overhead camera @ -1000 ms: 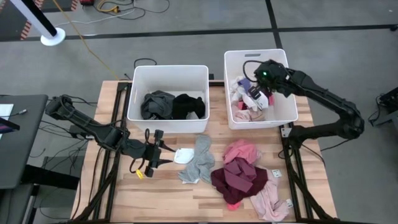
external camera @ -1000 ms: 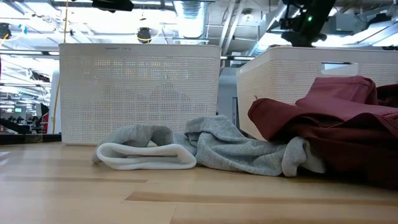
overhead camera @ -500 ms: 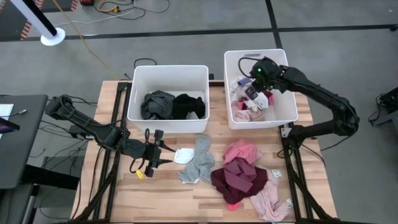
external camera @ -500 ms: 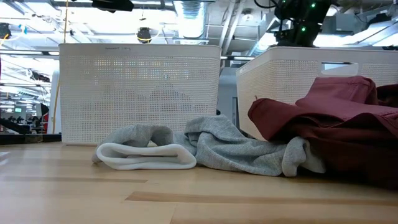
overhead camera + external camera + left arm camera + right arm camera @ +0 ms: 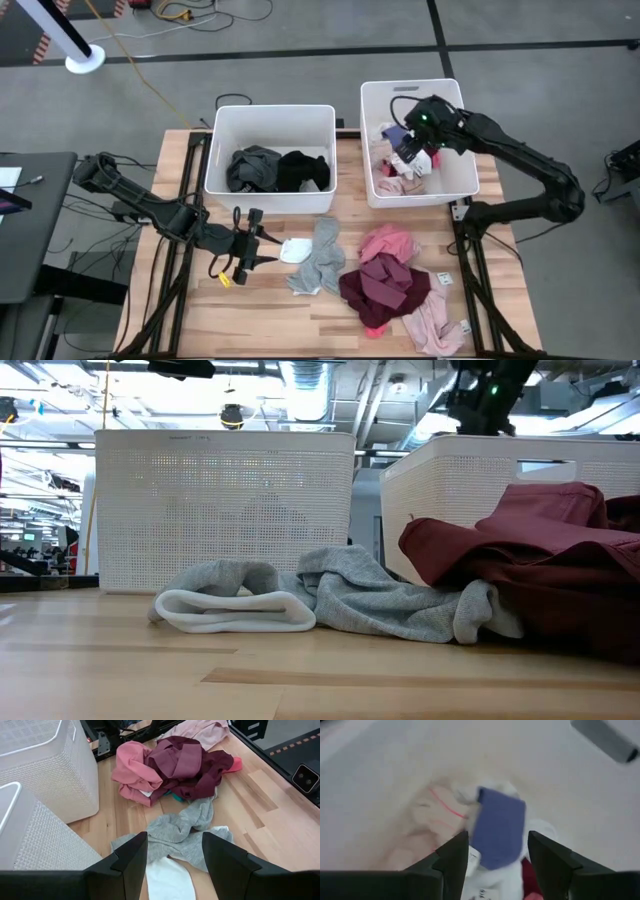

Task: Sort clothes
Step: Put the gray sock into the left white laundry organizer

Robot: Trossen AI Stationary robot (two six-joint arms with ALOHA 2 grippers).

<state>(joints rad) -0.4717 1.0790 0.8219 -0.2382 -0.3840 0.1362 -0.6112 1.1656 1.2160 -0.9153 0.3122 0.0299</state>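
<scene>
Clothes lie loose on the table: a white garment (image 5: 293, 250), a grey one (image 5: 320, 258), pink (image 5: 388, 243), maroon (image 5: 385, 290) and pale pink (image 5: 435, 325). My left gripper (image 5: 268, 248) stands open well above the table, beside the white garment (image 5: 167, 880). My right gripper (image 5: 408, 150) hangs open over the right bin (image 5: 410, 85), its fingers (image 5: 451, 857) clear of a blue garment (image 5: 497, 827) that lies on white and pink clothes. Dark grey (image 5: 252, 168) and black (image 5: 303, 170) clothes lie in the left bin (image 5: 270, 108).
The two white bins stand side by side at the table's far edge, seen as walls in the low view (image 5: 225, 510). The loose pile fills the table's middle and right. Bare wood shows near the front left (image 5: 270, 320). A small yellow tag hangs on the left gripper.
My right gripper has swung a little toward the left over the right bin and back again, staying above the clothes there. The left arm and the clothes on the table have kept still.
</scene>
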